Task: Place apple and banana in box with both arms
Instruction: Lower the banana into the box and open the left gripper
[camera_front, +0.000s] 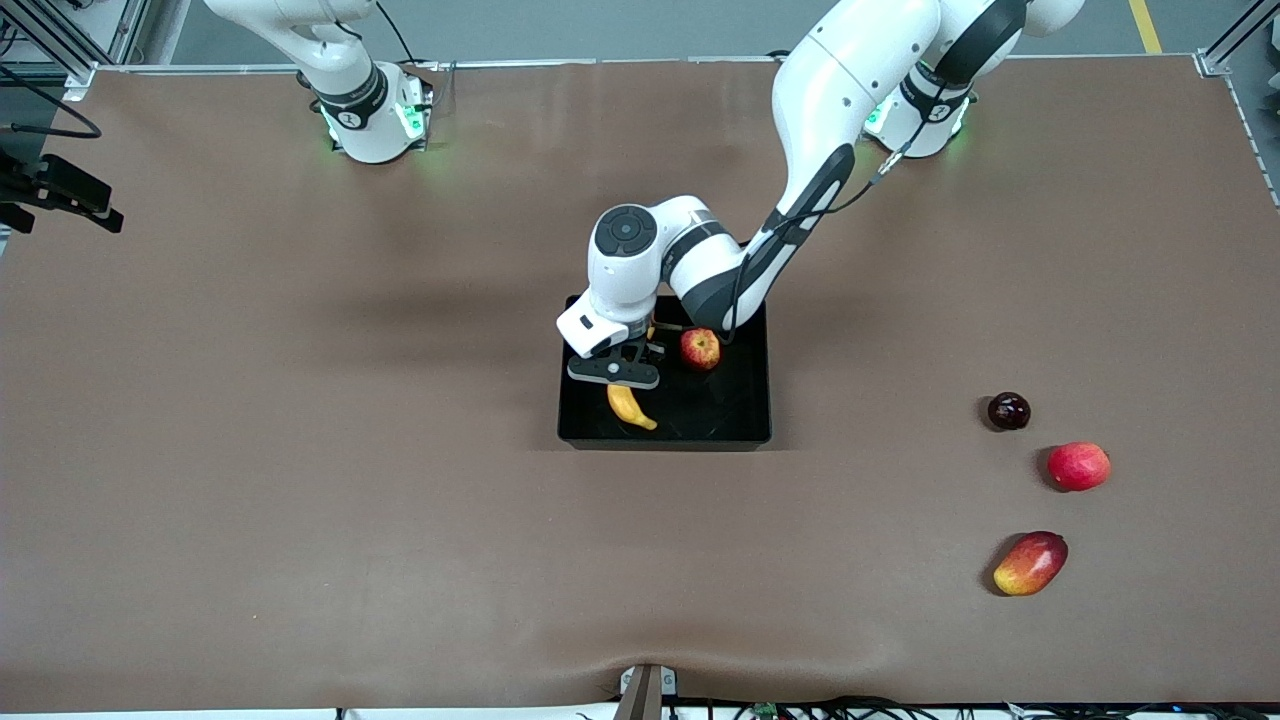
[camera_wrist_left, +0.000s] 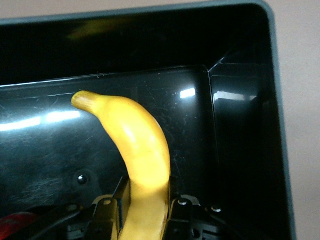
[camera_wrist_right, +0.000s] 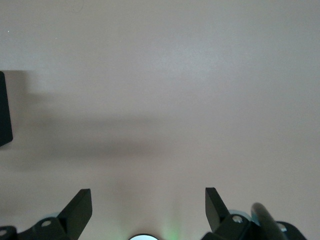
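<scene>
On the brown desk (camera_front: 300, 450) the black box (camera_front: 745, 425) holds the apple (camera_front: 700, 348). The left hand (camera_wrist_left: 145, 210) is over the box and grasps the banana (camera_wrist_left: 137, 150). The right hand (camera_wrist_right: 148, 210) waits released over bare desk, near the right arm's base.

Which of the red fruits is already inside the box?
The apple, the small red one with yellowish streaks, lies in the box beside the banana. The pinkish-red round fruit and the mango lie on the table toward the left arm's end.
</scene>
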